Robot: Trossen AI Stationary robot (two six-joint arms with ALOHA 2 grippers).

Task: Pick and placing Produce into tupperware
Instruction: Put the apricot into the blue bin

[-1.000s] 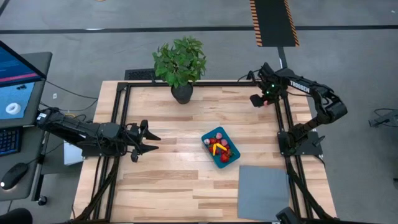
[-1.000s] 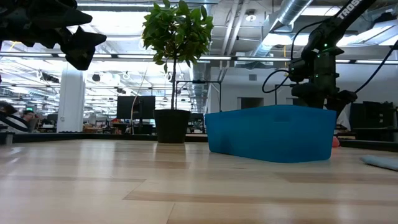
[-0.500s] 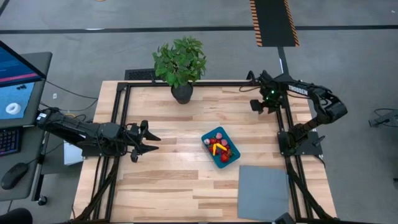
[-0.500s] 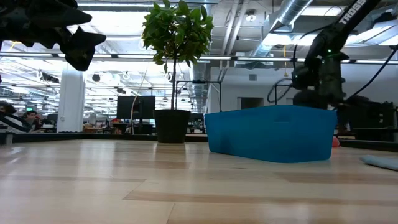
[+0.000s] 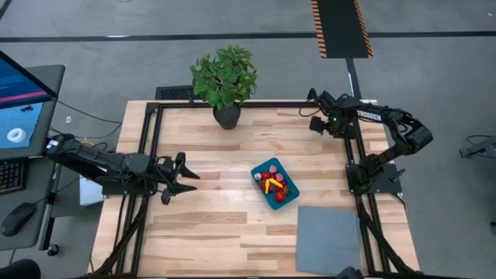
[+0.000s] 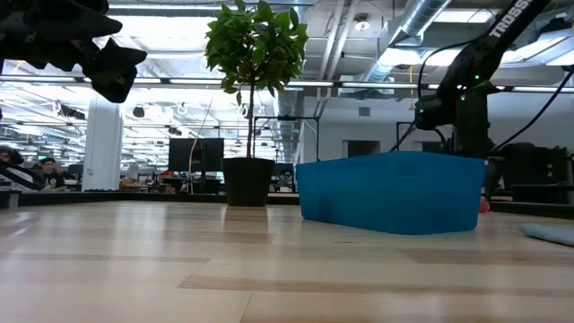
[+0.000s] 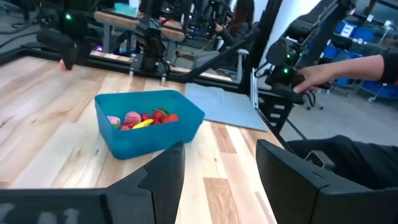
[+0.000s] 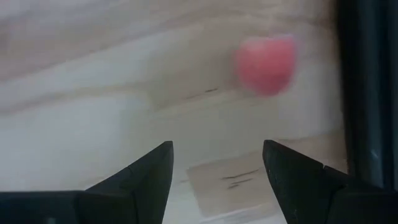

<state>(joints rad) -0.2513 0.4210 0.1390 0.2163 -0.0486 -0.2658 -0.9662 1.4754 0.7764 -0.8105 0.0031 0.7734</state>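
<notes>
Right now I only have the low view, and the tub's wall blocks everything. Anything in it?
Observer: Yes. From above, the tub holds a heap of produce: red, pink and yellow pieces.
Operator: Any piece out on the table?
Observer: One pink piece lies on the bare wood, just ahead of the right claw, near the table's far right corner. That claw is open and empty.
Operator: And the left claw?
Observer: The left claw is open and empty too. It is above the table's left side, pointing at the tub.
</notes>
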